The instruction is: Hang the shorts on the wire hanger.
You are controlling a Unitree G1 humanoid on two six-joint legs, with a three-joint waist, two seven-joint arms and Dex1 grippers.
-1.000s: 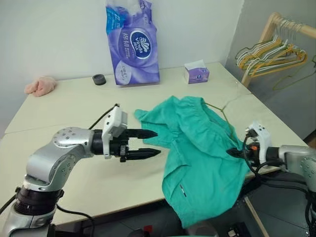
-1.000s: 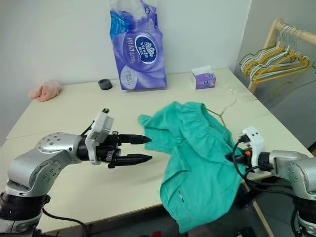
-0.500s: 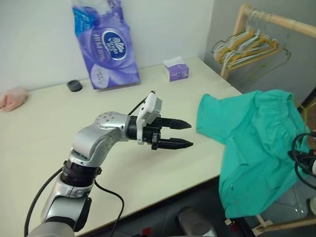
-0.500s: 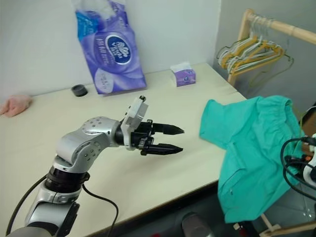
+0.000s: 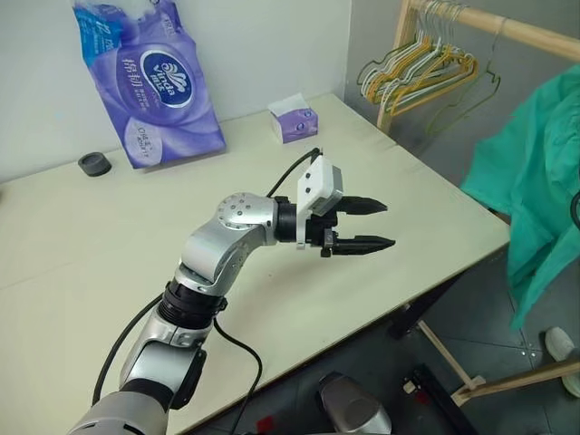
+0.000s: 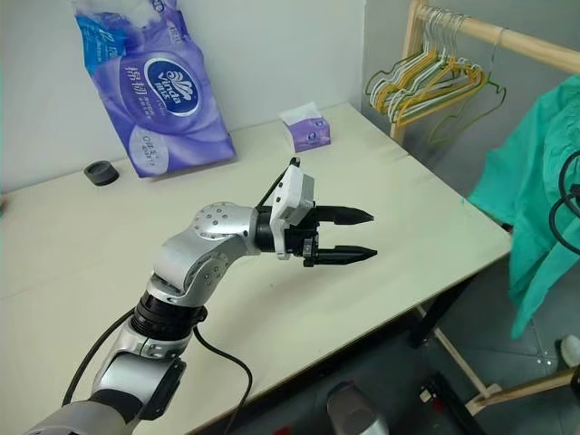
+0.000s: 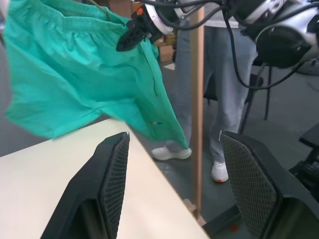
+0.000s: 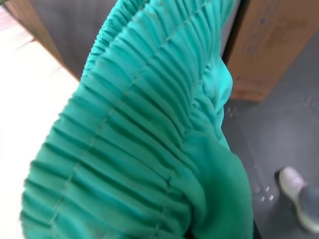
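The teal-green shorts (image 5: pixel 535 172) hang in the air past the table's right edge, in front of the wooden rack. In the left wrist view my right gripper (image 7: pixel 130 40) is shut on the shorts (image 7: pixel 75 74) near their top, and the cloth droops below it. The gathered waistband (image 8: pixel 134 129) covers the right gripper's own fingers in its wrist view. My left gripper (image 5: pixel 388 225) is open and empty above the table's right half, pointing toward the shorts and well apart from them. The wire hanger is hidden.
On the cream table (image 5: pixel 82 272) stand a purple tissue pack (image 5: pixel 149 82), a small tissue box (image 5: pixel 292 118) and a black roll (image 5: pixel 94 164). A wooden rack (image 5: pixel 489 23) holds several coat hangers (image 5: pixel 421 72). A person's legs (image 7: pixel 224 99) stand beyond the table by a cardboard box (image 8: pixel 279 45).
The view has swung right. The right gripper has lifted the shorts off the table, up and to the right, clear of the edge. The left gripper moved toward them, still open.
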